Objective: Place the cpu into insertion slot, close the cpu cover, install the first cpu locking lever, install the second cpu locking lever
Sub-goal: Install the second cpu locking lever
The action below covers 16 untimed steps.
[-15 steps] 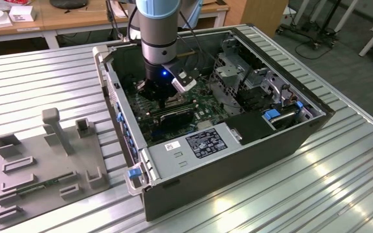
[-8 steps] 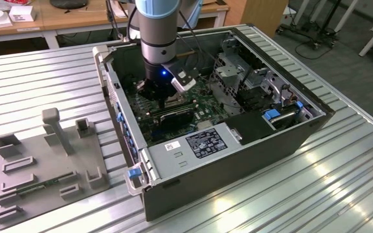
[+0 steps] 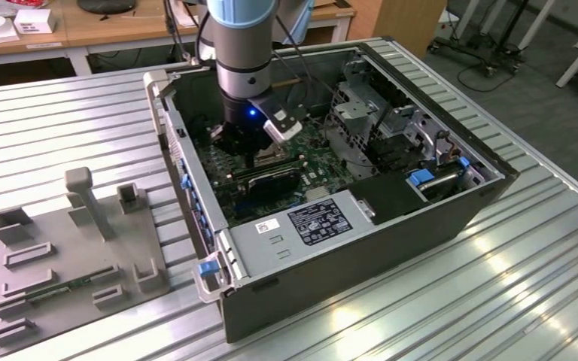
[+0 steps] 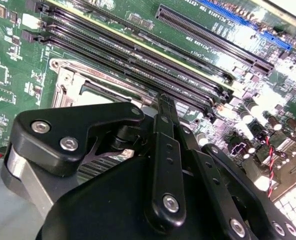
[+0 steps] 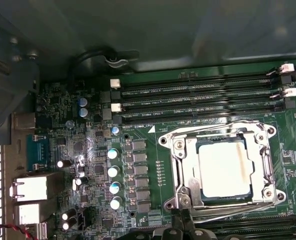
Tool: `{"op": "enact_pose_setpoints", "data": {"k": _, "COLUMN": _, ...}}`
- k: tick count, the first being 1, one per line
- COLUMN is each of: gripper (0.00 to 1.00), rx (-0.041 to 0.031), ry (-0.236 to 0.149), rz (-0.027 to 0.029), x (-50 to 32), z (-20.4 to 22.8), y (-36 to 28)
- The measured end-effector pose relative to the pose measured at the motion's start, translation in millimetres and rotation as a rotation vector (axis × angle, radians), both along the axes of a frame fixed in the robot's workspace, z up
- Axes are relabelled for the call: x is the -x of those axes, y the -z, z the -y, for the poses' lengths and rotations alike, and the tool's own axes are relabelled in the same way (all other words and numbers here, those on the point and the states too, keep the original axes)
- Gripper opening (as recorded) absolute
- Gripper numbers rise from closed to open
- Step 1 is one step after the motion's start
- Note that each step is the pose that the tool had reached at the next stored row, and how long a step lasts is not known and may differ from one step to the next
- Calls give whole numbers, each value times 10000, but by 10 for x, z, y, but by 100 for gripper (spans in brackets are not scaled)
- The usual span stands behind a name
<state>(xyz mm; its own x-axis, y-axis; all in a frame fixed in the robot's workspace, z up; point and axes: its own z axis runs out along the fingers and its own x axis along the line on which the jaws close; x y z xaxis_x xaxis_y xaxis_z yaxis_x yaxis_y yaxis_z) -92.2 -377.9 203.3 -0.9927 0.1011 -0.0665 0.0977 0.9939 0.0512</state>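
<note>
You see: gripper (image 3: pixel 252 149) low inside the case (image 3: pixel 390 226), over the board (image 5: pixel 88 150) | fingers: closed together | cpu (image 5: pixel 224 168) seated in slot (image 5: pixel 180 165), cover (image 5: pixel 258 150) down around it, beside memory slots (image 5: pixel 198 102).

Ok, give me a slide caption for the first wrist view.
Wrist view of the motherboard: the cpu sits in the insertion slot, the cpu cover lying around it.
</note>
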Motion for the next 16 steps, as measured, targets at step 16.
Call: {"op": "enact_pose_setpoints", "data": {"k": 16, "gripper": 11, "rx": 3, "ry": -6, "rz": 130, "x": 9, "z": -62, "y": 30}}
